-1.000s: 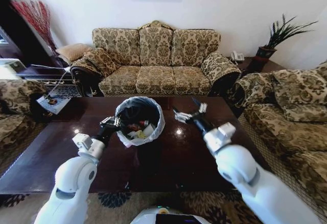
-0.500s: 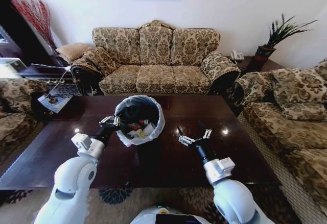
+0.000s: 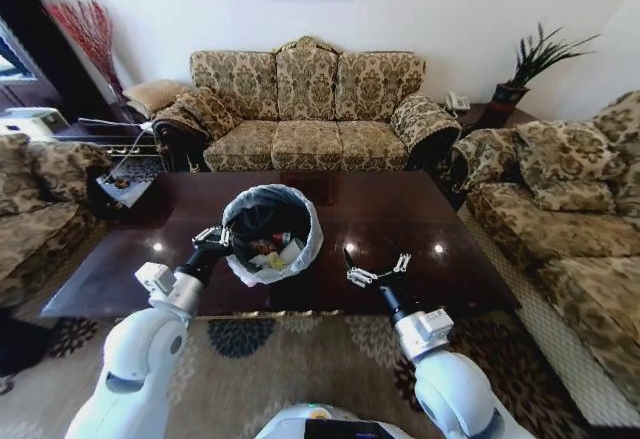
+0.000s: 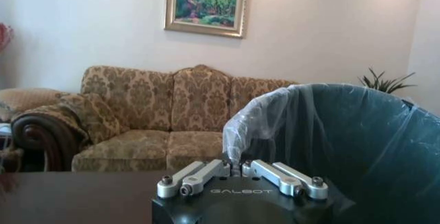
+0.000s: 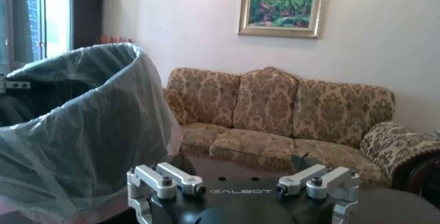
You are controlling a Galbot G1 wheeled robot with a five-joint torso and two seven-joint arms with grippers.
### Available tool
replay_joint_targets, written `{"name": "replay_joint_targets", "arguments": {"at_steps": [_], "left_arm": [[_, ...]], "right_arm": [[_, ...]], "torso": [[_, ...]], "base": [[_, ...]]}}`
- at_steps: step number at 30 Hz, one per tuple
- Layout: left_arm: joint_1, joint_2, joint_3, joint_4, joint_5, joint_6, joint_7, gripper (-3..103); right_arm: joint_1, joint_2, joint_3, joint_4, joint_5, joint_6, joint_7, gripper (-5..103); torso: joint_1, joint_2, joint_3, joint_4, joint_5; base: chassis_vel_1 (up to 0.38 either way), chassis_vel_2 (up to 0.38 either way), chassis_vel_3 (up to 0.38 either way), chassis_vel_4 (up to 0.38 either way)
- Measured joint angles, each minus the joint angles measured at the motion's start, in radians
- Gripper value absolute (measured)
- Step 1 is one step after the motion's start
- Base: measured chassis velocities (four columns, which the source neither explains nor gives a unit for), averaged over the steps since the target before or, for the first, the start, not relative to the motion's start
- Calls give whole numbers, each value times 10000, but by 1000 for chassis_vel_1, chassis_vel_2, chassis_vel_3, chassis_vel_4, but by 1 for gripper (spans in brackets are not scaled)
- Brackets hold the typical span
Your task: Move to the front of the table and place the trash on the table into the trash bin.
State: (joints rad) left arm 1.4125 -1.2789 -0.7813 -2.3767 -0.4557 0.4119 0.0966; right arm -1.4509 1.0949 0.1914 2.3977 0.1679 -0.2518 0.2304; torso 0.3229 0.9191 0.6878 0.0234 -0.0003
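Observation:
Over the dark-brown table (image 3: 420, 221) hangs the black trash bin (image 3: 268, 227) with its whitish liner. Trash (image 3: 272, 252) lies inside it: white scraps and something red. My left gripper (image 3: 214, 240) is at the bin's left rim, shut on the rim and bag edge. In the left wrist view its fingers (image 4: 206, 174) meet against the liner of the trash bin (image 4: 330, 136). My right gripper (image 3: 375, 270) hovers open over the table, right of the bin and apart from it. The right wrist view shows the right gripper (image 5: 244, 184) spread wide, with the trash bin (image 5: 75, 141) beside it.
A patterned sofa (image 3: 305, 109) stands behind the table, an armchair (image 3: 560, 199) at the right and another (image 3: 40, 184) at the left. A side table with a plant (image 3: 520, 89) is at the back right. Patterned carpet (image 3: 260, 359) lies along the table's near edge.
My right arm drew back from beside the bin toward the table's near edge, gripper still open. The whole head view then shifted, with the table farther off. The left gripper kept its grip on the bin.

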Motion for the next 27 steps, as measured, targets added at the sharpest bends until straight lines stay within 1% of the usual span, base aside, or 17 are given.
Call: {"name": "replay_joint_targets", "arguments": {"at_steps": [3,5,6,8,10,12,14,15,18,19,21,24,27], "left_arm": [[34,11,-40,-24,-3,-11,0,3],[49,15,-51,-29,-6,-17,0,3],[86,15,-63,-34,-7,-24,2,3],[109,-12,-64,-66,-12,-53,16,3],[117,-28,-64,-78,-13,-66,23,3],[134,-63,-63,-81,-17,-90,37,3],[147,-116,-64,-81,-16,-139,40,3],[147,-129,-65,-77,-16,-155,40,3],[144,-141,-82,-29,-27,-180,36,3],[133,-141,-93,17,-35,-181,27,3],[129,-141,-97,33,-41,-181,27,3],[120,-155,-120,64,-52,-190,3,3],[136,-170,-99,69,-34,-189,-10,3]], "right_arm": [[12,24,-39,-52,-5,0,-20,100],[12,38,-52,-70,-8,0,-36,100],[15,66,-73,-97,-15,4,-57,100],[29,80,-104,-133,-16,6,-104,100],[37,85,-117,-151,-16,6,-122,100],[47,93,-138,-182,-16,5,-146,100],[87,97,-159,-220,-13,9,-199,100],[113,95,-167,-247,4,22,-217,100],[209,67,-174,-338,59,46,-234,100],[280,46,-175,-386,151,50,-219,100],[315,38,-176,-402,204,50,-200,100],[431,16,-147,-495,356,84,-53,100],[439,13,-60,-564,293,90,-117,100]], "torso": [[0,-1,1,2,9],[1,-1,1,3,5],[0,0,0,-2,-3],[0,0,0,2,3],[0,0,0,1,6],[0,0,0,-5,6],[0,0,0,2,0],[-1,0,-1,-1,0],[2,0,0,2,2],[2,0,1,-3,0],[0,0,1,-3,1],[-10,6,-6,4,2],[-1,3,0,0,3]], "base": [[423,-289,-420,294],[432,-299,-390,338],[376,-338,-390,302],[406,-333,-387,307],[399,-322,-385,319],[388,-326,-396,339],[387,-327,-392,299],[407,-302,-379,298],[406,-272,-375,299],[338,-295,-362,260],[338,-269,-318,260],[146,-179,-180,162],[35,-64,-41,67]]}}
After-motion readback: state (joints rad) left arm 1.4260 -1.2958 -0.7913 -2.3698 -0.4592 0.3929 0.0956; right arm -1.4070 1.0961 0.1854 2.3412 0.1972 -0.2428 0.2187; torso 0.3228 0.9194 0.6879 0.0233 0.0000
